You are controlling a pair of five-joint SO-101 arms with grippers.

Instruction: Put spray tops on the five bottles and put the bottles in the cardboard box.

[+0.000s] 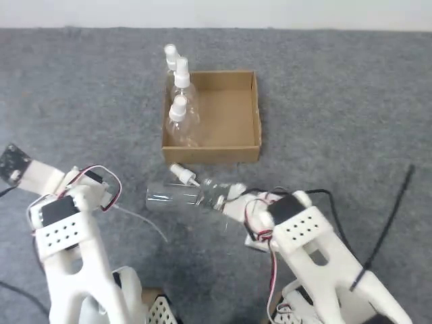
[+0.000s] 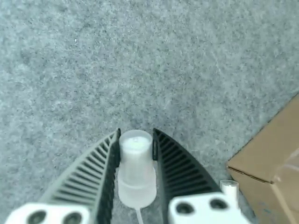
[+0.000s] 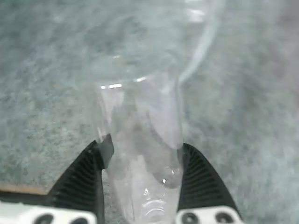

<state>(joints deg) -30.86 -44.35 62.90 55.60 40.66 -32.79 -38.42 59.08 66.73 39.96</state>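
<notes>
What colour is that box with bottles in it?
The cardboard box is plain brown, clearest in the high view.

Grey carpet point(image 1: 337, 88) covers table; pale strip point(image 1: 270, 13) along far edge.

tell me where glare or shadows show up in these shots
High view: flat, even light, with white glints along the lying clear bottle. Right wrist view: bright glints on another clear bottle between the jaws. Left wrist view: no glare on the carpet, and the spray top between the jaws is evenly lit.

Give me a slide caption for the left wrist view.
Left gripper clamps a spray top over carpet, cardboard box corner nearby.
</notes>
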